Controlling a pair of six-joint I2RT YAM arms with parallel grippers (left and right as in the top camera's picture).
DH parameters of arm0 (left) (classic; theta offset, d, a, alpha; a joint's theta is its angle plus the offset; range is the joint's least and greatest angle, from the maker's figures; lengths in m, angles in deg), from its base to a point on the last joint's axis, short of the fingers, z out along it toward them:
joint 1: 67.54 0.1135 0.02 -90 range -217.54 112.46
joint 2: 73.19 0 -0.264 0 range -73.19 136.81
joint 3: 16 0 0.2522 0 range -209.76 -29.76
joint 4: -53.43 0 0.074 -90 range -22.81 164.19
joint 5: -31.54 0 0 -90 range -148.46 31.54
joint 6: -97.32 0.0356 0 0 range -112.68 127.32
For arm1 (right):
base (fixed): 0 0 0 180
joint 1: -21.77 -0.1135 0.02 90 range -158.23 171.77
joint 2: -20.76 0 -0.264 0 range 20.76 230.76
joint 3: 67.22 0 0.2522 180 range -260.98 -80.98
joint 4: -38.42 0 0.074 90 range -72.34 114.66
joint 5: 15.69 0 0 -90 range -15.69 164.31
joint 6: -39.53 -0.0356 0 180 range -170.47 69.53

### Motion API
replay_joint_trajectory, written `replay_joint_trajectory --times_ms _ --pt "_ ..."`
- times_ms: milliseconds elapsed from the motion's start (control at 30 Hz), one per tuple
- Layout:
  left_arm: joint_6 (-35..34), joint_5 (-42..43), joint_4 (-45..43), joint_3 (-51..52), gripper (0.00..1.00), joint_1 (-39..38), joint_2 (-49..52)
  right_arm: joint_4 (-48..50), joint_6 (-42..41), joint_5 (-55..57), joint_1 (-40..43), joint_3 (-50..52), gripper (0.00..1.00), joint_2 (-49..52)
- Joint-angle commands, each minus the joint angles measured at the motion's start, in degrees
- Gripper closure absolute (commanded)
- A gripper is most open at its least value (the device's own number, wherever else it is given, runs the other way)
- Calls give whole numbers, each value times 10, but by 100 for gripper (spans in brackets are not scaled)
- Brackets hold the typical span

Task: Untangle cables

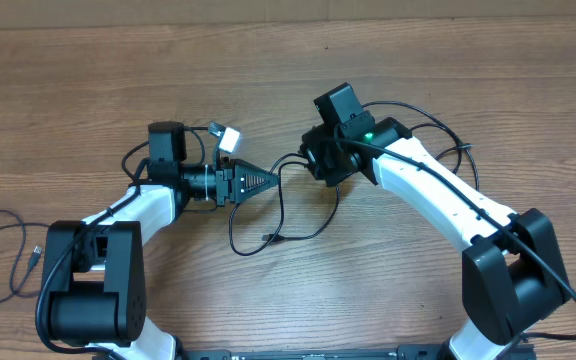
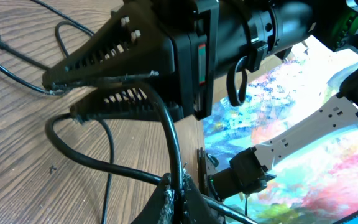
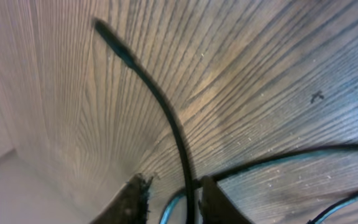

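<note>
A thin black cable (image 1: pixel 303 237) loops across the wood table between the two arms, and a small plug (image 1: pixel 268 238) on it lies on the wood. My left gripper (image 1: pixel 268 182) points right and is shut on this cable; in the left wrist view the cord (image 2: pixel 104 165) runs up through the pinched fingertips (image 2: pixel 180 186). My right gripper (image 1: pixel 306 160) faces it from close by. The right wrist view has its jaws (image 3: pixel 173 193) narrowly apart, with a strand of cable (image 3: pixel 160 106) between them, lying against the right finger (image 3: pixel 219 199). The same jaws (image 2: pixel 64 99) appear in the left wrist view.
A second thin black cable lies at the far left edge of the table, its plug (image 1: pixel 35 253) beside the left arm's base. A small white square part is mounted just behind the left gripper's fingers. Thick black arm cables run along the right arm (image 1: pixel 438 190).
</note>
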Motion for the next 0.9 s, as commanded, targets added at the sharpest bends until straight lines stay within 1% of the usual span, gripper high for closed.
replay_joint_trajectory --times_ms 0,67,133,200,267,333,400,433,467,500,533,567,600,667,733,800,833,867 --pt "15 10 0 2 96 -5 -4 2 38 14 -4 3 82 3" --pt "15 6 0 2 96 -5 -4 2 50 14 -4 3 85 3" --pt "15 4 0 2 94 -5 -4 -1 53 14 -4 3 85 3" --pt "14 -14 1 2 79 -5 -4 -3 73 14 -4 3 85 3" --pt "3 -79 23 2 53 -5 -4 -12 82 14 -4 3 85 3" --pt "-21 -177 59 2 35 -5 -4 -27 85 14 -5 3 85 3" --pt "-58 -271 90 2 21 -5 -4 -31 108 14 -8 3 85 3" --pt "-75 -307 99 2 17 -4 -4 -31 122 16 -9 3 85 3" --pt "-95 -335 103 2 8 -3 -4 -31 138 18 -10 3 84 3" --pt "-104 -343 103 2 3 -3 -4 -31 150 20 -10 3 82 3" --pt "-113 -350 100 2 0 -3 -4 -31 169 25 -10 3 76 3" --pt "-122 -354 97 1 0 -3 -4 -31 182 31 -10 3 74 3" --pt "-121 -355 94 -1 0 -3 -4 -31 204 40 -10 3 68 3" --pt "-120 -370 97 -7 0 -3 -4 -31 256 46 -9 3 51 3" --pt "-113 -391 105 -15 0 -4 -5 -42 280 46 -4 0 38 0" --pt "-93 -427 132 -32 0 -9 -7 -59 303 51 7 -2 32 -14" --pt "-79 -453 163 -49 0 -14 -7 -71 311 64 14 -2 29 -31" --pt "-68 -464 182 -59 0 -18 -7 -78 313 74 18 -2 28 -42"
